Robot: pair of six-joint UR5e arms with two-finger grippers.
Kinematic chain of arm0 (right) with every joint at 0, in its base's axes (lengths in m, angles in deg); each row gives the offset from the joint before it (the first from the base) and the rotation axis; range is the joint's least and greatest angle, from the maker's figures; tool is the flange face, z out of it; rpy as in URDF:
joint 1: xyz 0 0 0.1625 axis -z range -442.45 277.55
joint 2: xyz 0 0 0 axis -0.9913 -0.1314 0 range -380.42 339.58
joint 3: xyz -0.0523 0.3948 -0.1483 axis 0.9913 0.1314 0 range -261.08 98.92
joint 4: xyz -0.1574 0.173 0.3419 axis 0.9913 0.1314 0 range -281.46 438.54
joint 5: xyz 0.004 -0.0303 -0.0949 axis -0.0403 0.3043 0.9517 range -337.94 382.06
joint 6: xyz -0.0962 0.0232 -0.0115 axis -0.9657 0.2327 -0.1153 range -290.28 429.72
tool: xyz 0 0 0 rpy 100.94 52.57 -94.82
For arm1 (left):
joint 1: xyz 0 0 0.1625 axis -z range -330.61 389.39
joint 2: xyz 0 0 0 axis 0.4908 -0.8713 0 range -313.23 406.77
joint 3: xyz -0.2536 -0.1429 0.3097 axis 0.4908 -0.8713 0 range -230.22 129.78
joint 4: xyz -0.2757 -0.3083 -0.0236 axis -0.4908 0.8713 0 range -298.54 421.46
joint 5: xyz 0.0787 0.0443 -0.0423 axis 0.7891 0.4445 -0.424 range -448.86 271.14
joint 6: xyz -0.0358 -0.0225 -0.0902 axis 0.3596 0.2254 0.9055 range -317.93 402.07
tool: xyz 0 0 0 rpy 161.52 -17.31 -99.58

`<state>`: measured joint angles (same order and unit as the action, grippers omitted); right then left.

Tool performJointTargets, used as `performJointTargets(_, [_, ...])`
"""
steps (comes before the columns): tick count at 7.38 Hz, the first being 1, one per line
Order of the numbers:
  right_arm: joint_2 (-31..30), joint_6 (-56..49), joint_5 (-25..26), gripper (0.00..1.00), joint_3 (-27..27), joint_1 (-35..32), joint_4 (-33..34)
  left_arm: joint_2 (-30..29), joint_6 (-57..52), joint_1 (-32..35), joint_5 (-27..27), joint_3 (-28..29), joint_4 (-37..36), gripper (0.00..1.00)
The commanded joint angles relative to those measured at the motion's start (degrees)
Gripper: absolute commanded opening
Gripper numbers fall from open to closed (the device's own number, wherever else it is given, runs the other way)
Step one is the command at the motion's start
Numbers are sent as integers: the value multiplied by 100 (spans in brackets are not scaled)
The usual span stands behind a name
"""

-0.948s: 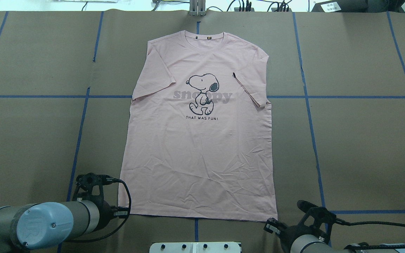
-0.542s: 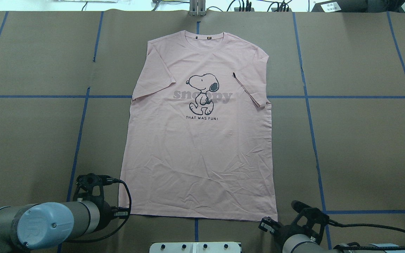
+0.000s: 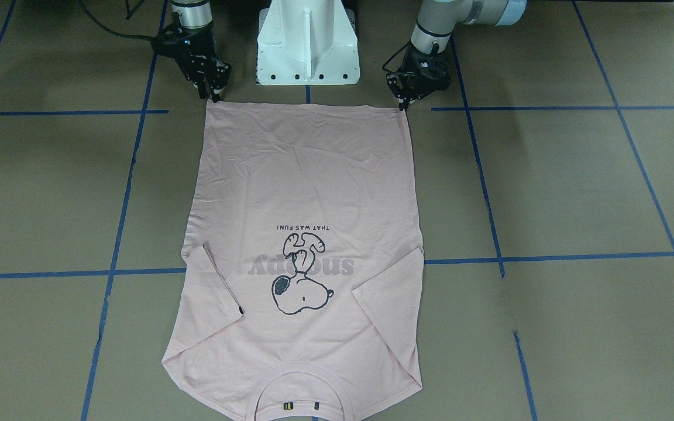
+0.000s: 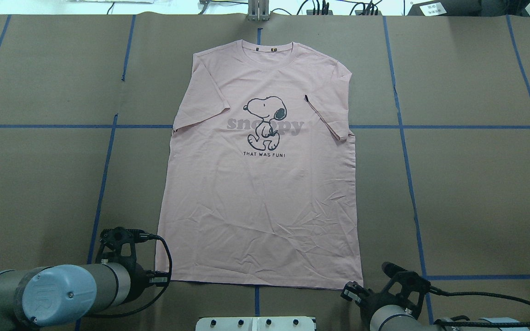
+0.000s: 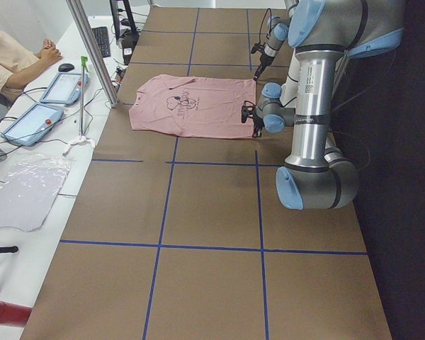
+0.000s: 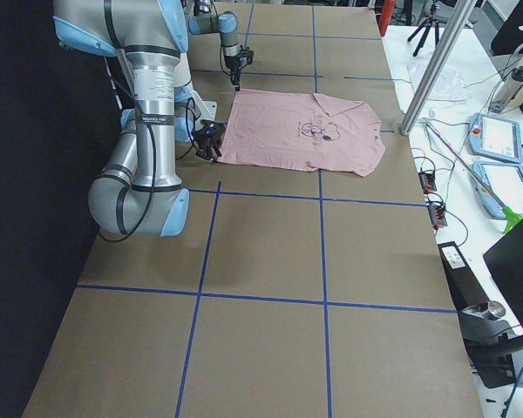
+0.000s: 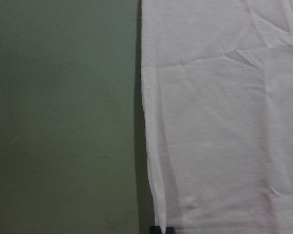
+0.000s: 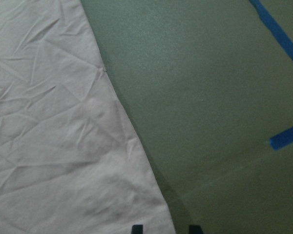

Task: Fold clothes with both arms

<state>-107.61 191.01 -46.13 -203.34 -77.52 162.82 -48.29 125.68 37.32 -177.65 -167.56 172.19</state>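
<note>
A pale pink T-shirt (image 4: 265, 197) lies flat on the brown paper-covered counter (image 4: 476, 184), print side up. Its collar points away from the robot and its bottom hem lies nearest the white pedestal (image 3: 308, 41). The dark cartoon dog print (image 4: 267, 122) sits on the chest over grey lettering, with a small line of dark text under it. In the overhead view the sleeve on the right is folded inward over the chest, while the sleeve on the left lies flat against the body of the shirt. The cloth shows light creases, mostly in its lower half. Blue tape lines (image 4: 104, 174) divide the counter into a grid, and the shirt lies across one of them. The left end effector (image 3: 402, 105) is low at the hem corner on the robot's left side, its tips pointing down at the edge of the cloth. Its wrist camera shows only a dark sliver of fingertips (image 7: 160, 229) at the hem's corner, but the gripper is shut and may be pinching the thin cloth. The right end effector (image 3: 213, 93) is at the other hem corner, slightly tilted. Its wrist camera shows two fingertips (image 8: 136, 228) clearly apart, one over the pink cloth and one over bare counter. The shirt's side edge runs between them and nothing is gripped.
</note>
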Motion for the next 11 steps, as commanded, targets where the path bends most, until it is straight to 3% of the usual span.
performJointTargets(1, [9, 0, 8, 43, 70, -1, 0, 5, -3, -1, -6, 0, 1, 0])
performJointTargets(5, [26, 0, 8, 40, 132, -79, 0, -4, -3, -1, -6, -9, 1, 0])
performJointTargets(7, [35, 0, 8, 32, 132, -185, 0, -4, -3, -1, -6, -17, 1, 0])
performJointTargets(11, [44, -9, -1, 30, 132, -203, 0, -30, -3, -1, -24, -17, 1, 0])
